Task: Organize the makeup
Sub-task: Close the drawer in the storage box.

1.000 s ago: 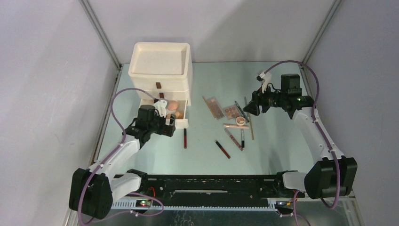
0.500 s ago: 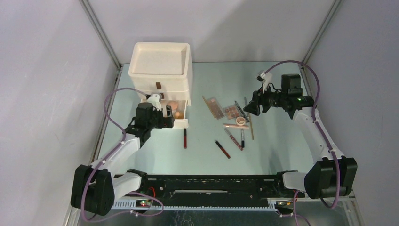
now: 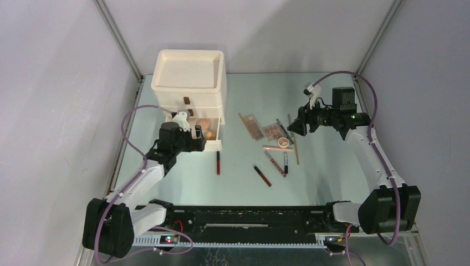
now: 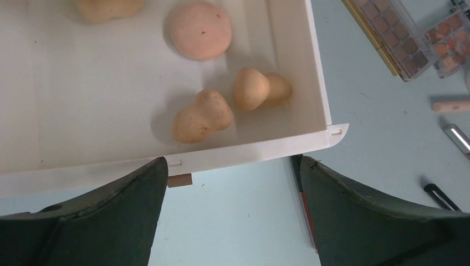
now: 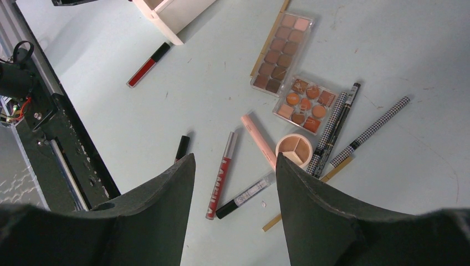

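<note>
Left claw (image 4: 231, 162) hangs wide open, empty, above the drawer (image 4: 244, 154); right claw (image 5: 234, 158) open, empty.

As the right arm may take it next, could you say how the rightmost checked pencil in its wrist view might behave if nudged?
The checked pencil looks slim and round, so a sideways nudge would probably roll it. Flat on the table, it may be hard to pinch. It appears straight, likely stiff.

The drawer box (image 3: 188, 88) is blocking the eleven o'clock corner of the table (image 3: 327, 183), its open drawer (image 3: 214, 146) jutting toward six. Scattered palettes (image 3: 252, 126), tubes (image 3: 262, 175) and pencils (image 3: 296, 148) are crowding the centre out to two o'clock. Bare surface is lying open at twelve and five.
</note>
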Robot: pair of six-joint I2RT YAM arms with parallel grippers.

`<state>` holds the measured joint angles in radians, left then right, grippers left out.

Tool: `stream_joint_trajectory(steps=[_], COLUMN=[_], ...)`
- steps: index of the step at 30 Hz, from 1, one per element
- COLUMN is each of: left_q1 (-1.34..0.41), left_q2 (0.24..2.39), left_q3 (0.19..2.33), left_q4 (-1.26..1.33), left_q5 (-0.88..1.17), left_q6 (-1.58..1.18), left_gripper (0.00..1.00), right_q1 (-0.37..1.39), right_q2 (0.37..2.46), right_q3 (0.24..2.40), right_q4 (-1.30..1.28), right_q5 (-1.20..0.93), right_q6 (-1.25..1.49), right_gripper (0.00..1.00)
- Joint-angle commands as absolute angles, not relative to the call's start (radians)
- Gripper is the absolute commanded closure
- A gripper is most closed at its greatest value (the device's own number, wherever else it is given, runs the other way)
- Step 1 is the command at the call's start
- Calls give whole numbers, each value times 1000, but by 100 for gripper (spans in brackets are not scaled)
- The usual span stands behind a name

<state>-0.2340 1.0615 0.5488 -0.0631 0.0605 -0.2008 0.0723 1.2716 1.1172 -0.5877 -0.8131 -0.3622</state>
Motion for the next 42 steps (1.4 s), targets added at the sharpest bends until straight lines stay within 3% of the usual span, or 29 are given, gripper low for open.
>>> stream_joint_trajectory(steps=[1,7,17,26,42], left_q1=[-242,-324,-495,-494,-446], left_q2=[1005,958,1010,1113,1344], left_q3=[530,548,611,637,733], left_q4=[-58,-115,-420,-479,-337], left_q5=[127,209,261,123,3], left_q6=[-112,51,526,952,1134], left_gripper=[8,11,11,11,12], right_q1=[67,67,65,66,66], right_q2=[1250,1246,1244,1253,1253], right_q3=[1118,1118,1118,1118,1119], right_q4=[-587,-587,-592,-596,-603], right_q5=[-825,-822,-820,-824,-840], right_q6=[-379,-381,-390,-397,-405], right_gripper=[35,35,35,35,35])
